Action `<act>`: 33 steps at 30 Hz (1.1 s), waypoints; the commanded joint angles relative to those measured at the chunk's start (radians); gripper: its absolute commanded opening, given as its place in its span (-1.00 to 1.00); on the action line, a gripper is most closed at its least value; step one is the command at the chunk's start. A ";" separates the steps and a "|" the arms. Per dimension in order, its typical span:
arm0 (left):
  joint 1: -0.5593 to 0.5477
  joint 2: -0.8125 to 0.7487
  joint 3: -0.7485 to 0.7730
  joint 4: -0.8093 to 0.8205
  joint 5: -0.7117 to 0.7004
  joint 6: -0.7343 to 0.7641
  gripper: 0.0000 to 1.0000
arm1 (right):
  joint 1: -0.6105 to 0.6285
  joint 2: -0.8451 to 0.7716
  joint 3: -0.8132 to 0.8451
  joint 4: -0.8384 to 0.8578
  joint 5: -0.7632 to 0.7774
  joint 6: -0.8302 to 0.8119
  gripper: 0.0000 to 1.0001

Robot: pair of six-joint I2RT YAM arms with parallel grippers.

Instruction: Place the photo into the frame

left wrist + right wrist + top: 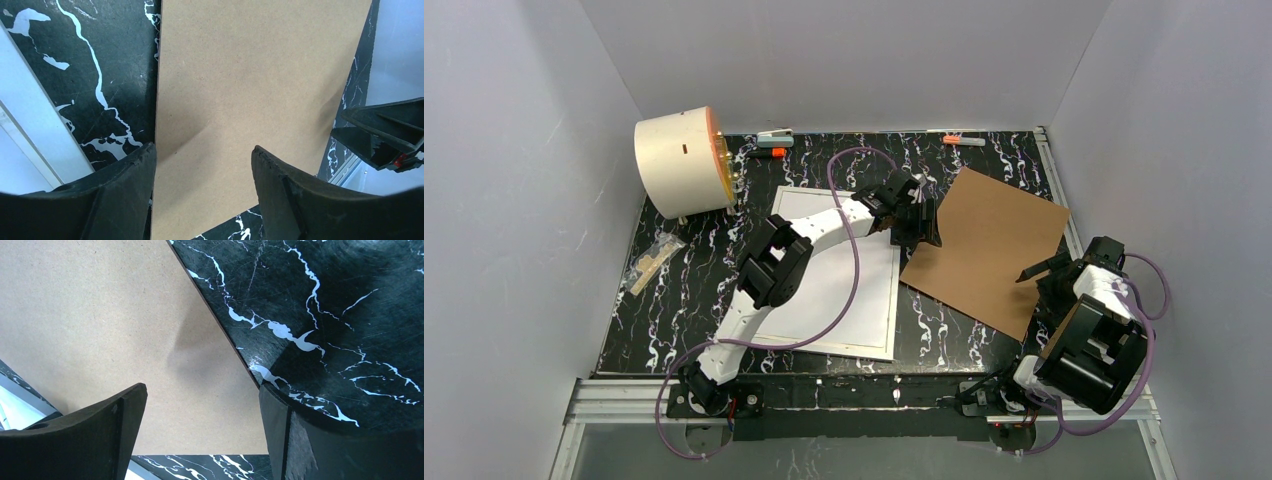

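- Two pairs of jaws, both released.
- Over the brown board (989,250): left jaws at its left edge, right jaws at its right edge.
- The frame (874,310) lies flat beside it.

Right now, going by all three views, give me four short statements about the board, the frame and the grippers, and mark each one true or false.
1. The brown board lies on the table to the right of the white frame. True.
2. The left gripper is shut on the board. False: it is open above the board's left edge and grips nothing.
3. The right gripper is open by the board's right edge. True.
4. The white cylinder stands at the near right corner. False: it sits at the back left, beyond the frame.
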 commanded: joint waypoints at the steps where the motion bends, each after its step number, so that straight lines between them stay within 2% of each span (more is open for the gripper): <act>1: -0.099 -0.117 0.006 0.093 0.312 -0.080 0.29 | 0.032 0.017 -0.036 0.031 -0.251 0.085 0.79; 7: -0.101 -0.158 -0.029 0.088 0.257 -0.082 0.24 | 0.033 0.020 -0.038 0.040 -0.278 0.077 0.79; 15: -0.098 -0.204 -0.080 0.000 0.125 -0.062 0.24 | 0.048 0.019 -0.073 0.085 -0.353 0.082 0.79; 23: -0.054 -0.294 -0.230 -0.029 0.003 -0.071 0.22 | 0.073 0.011 -0.120 0.118 -0.397 0.105 0.79; 27: -0.022 -0.323 -0.282 -0.032 0.004 -0.063 0.27 | 0.075 0.005 -0.138 0.114 -0.393 0.094 0.79; 33: 0.017 -0.365 -0.338 -0.065 -0.001 -0.033 0.43 | 0.076 0.003 -0.129 0.096 -0.370 0.079 0.78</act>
